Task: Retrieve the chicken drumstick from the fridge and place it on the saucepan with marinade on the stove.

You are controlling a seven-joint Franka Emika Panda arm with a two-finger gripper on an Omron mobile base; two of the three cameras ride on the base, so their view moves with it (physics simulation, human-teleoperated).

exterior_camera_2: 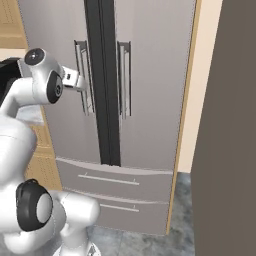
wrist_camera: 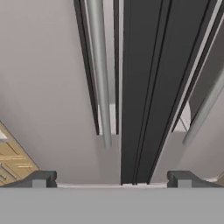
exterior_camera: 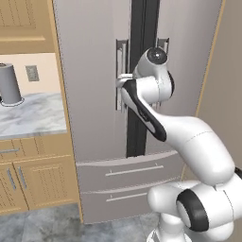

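Note:
The grey fridge (exterior_camera: 90,71) stands with both French doors shut, a dark seam (wrist_camera: 144,87) between them. My gripper (exterior_camera: 122,81) (exterior_camera_2: 80,83) hovers at mid-height, right in front of the left door's bar handle (exterior_camera_2: 86,75). In the hand view the gripper (wrist_camera: 113,180) is open, fingertips (wrist_camera: 43,179) spread wide. The left handle (wrist_camera: 99,65) runs between them, left of centre, and the right handle (wrist_camera: 205,105) lies off to the right. Nothing is held. The chicken drumstick is hidden behind the doors. The saucepan, marinade and stove are out of view.
Two lower fridge drawers (exterior_camera: 132,170) sit under the doors. Left of the fridge a marble counter (exterior_camera: 28,116) carries a grey cylinder (exterior_camera: 9,85), above wooden cabinets (exterior_camera: 33,184). A tall dark panel (exterior_camera_2: 225,150) closes in the right side.

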